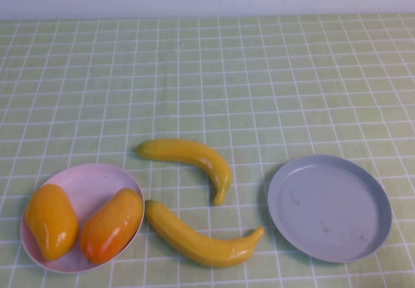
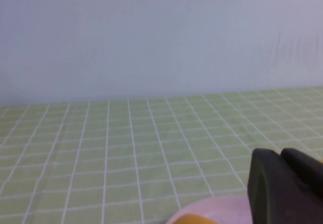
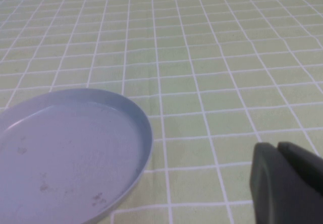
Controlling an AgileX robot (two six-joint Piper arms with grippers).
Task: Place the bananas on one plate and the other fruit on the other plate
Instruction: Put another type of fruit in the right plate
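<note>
No legible text or labels

The left gripper point(image 2: 285, 186) is sitting closed, low at its wrist view's edge. The right gripper point(image 3: 287, 183) is sitting closed too, likewise low.

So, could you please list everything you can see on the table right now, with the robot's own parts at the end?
bananas: two, yellow, lying on the cloth between the plates, one farther, one nearer, the nearer one's end right beside the pink plate's rim.
mangoes: two, one yellow-orange, one orange-red, side by side on the pink plate.
pink plate: one, pale pink, near left.
grey plate: one, grey-blue, near right, nothing on it.
tablecloth: one, green with white grid, covering the table.
left gripper: black, jaws shut, by the pink plate.
right gripper: black, jaws shut, beside the grey plate.
</note>
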